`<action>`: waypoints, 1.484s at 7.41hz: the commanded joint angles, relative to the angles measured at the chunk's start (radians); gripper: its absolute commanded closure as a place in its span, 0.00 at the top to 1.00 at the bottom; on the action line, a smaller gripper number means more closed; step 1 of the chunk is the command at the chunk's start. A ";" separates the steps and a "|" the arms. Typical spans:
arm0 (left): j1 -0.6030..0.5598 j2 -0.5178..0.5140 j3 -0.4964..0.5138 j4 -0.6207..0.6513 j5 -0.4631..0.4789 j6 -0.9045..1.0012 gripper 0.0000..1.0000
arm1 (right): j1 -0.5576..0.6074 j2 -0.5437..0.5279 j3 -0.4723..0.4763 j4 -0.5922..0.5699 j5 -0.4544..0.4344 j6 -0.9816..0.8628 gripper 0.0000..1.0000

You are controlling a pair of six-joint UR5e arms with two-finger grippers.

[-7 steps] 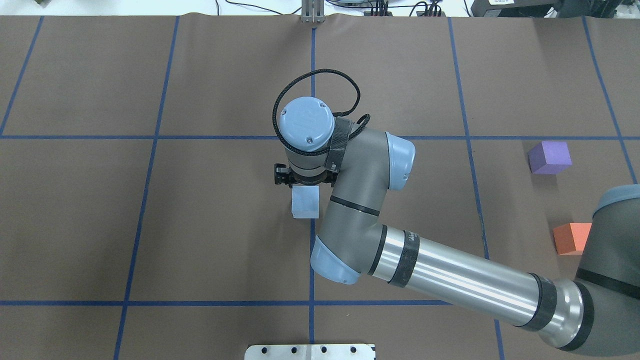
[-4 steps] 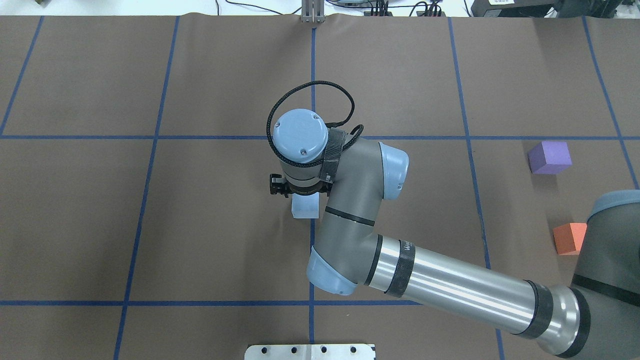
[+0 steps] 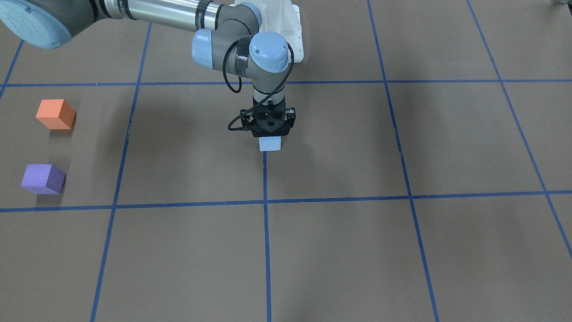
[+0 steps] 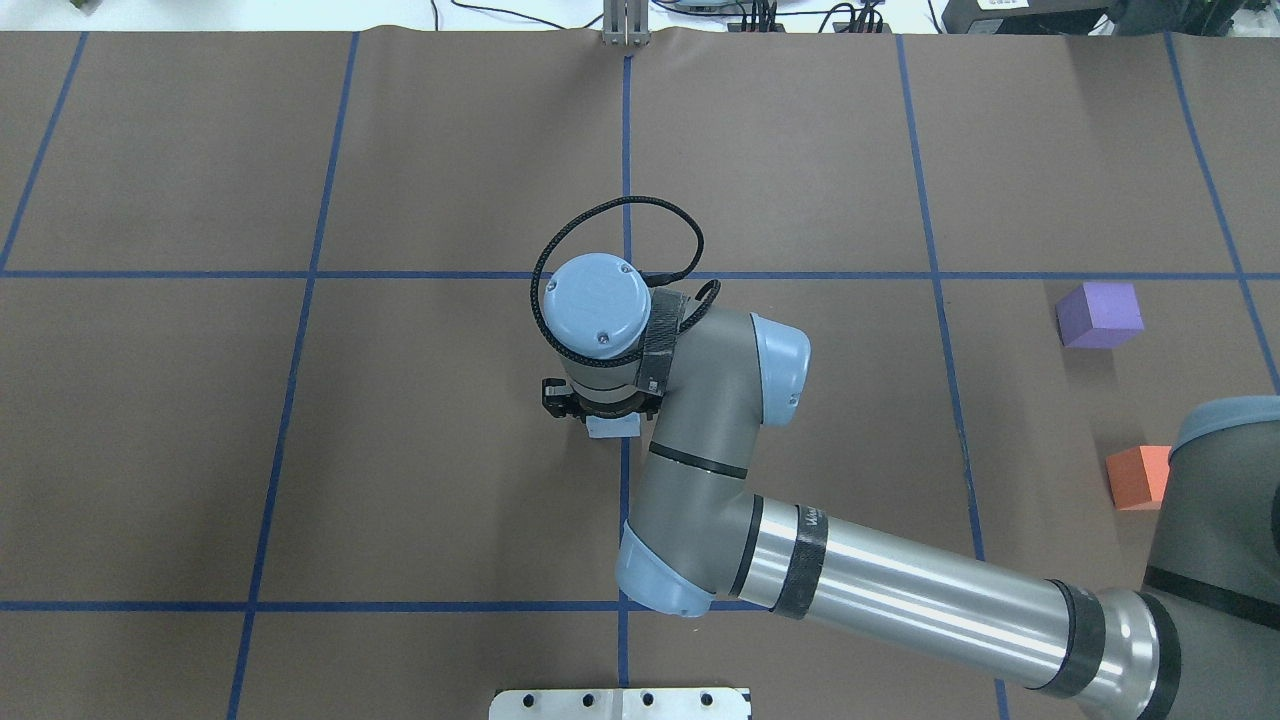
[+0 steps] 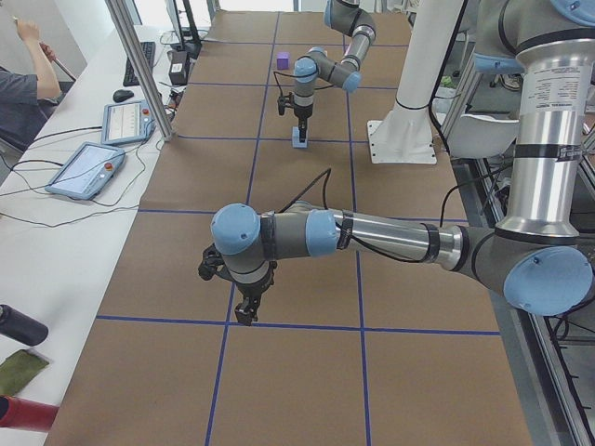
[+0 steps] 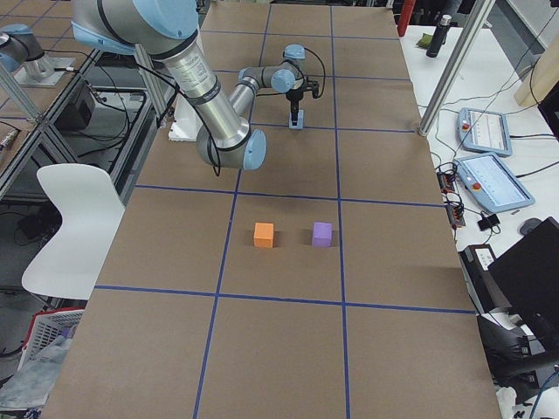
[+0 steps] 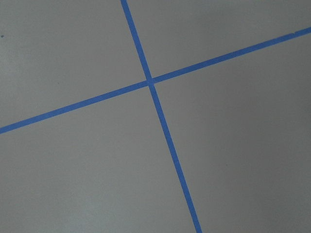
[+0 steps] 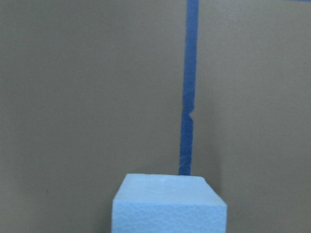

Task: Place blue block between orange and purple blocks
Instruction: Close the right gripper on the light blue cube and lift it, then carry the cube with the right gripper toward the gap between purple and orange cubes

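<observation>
Though called blue, the blue block [image 8: 169,206] is pale, pebbled foam.

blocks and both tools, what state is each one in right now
blue block: on the table, right under the right tool
orange block: on the table, free, gap to purple block
purple block: on the table, free
right tool: low over blue block, opening not visible
left tool: hangs above table, opening unclear

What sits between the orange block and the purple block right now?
Nothing: the exterior right view shows only bare brown mat between the orange block and the purple block. The blue block sits far off from both.
</observation>
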 commanded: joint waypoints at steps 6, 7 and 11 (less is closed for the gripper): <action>0.000 0.125 -0.018 -0.323 0.001 -0.348 1.00 | 0.265 -0.237 0.419 -0.249 0.133 -0.236 0.00; 0.000 0.124 -0.018 -0.324 0.002 -0.348 1.00 | 0.332 -0.342 0.493 -0.245 0.197 -0.279 0.00; 0.000 0.123 -0.023 -0.325 0.000 -0.348 1.00 | 0.528 -0.768 0.558 0.009 0.304 -0.462 0.00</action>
